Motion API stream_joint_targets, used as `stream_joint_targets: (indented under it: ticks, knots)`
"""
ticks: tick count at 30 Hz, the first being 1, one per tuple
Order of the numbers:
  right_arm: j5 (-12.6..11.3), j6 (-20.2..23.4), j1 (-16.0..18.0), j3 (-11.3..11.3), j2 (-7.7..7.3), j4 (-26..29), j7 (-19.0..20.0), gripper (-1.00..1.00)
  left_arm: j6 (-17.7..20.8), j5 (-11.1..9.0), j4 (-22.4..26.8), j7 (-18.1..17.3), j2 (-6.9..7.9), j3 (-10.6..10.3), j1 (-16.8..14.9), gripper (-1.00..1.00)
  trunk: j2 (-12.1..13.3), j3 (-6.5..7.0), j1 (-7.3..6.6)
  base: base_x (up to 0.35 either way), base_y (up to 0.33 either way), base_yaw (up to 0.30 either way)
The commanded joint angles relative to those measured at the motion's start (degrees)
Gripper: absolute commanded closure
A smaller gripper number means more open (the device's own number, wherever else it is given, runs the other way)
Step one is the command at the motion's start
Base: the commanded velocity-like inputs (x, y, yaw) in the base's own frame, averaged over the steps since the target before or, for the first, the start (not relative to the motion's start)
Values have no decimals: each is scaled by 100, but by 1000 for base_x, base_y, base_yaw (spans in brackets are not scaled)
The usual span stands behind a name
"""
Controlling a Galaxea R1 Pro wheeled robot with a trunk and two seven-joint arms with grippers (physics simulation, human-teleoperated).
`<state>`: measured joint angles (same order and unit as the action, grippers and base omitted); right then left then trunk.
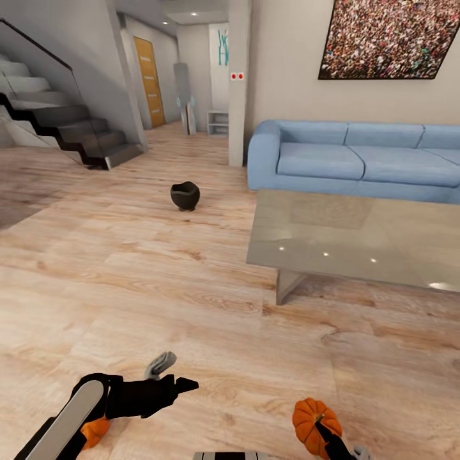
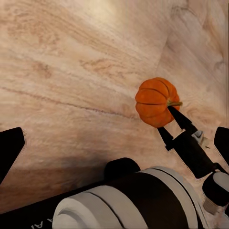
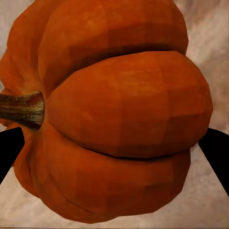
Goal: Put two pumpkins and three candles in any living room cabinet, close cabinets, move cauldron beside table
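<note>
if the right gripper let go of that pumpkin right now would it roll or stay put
The pumpkin in the right gripper would probably roll a little: its body is rounded and bulging. The deep ribs and flattish shape might stop it soon. It looks rigid, so the fingers likely won't dent it, though the smooth curved skin could slip.

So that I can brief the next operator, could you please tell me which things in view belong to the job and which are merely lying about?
Job: held pumpkin, in the right gripper; second pumpkin, partly hidden; cauldron; coffee table.
Lying about: sofa; stairs; wall picture.
</note>
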<state>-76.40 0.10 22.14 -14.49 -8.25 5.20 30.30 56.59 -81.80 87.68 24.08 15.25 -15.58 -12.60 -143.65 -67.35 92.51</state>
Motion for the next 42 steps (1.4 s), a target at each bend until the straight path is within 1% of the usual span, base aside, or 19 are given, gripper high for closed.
stream_joint_targets:
  ticks: [1, 14, 26, 33, 42]
  knots:
    - [-59, 0, 1, -45, -4, -2, 19, 100, 1, -60, 3, 57, 4, -6, -6, -100, 0, 16, -4, 0, 0, 275]
    - [-63, -14, 1, -45, -6, -2, 42, 100, 1, -63, 3, 54, 12, 2, -6, -100, 17, 274, -37, 0, 0, 271]
    - [-57, -15, 1, -71, -7, -2, 38, 100, 1, -82, 3, 53, 18, 2, -6, -100, 33, 537, -68, 0, 0, 31]
    - [-56, -11, 1, -72, -2, -2, 13, 100, 1, -105, 3, 53, 26, 13, -6, -100, 33, 535, -68, 0, 0, 9]
    - [-59, -8, 1, -76, 3, -5, 4, 100, 1, -103, 3, 53, 23, 15, -6, -100, 33, 509, -68, 0, 0, 129]
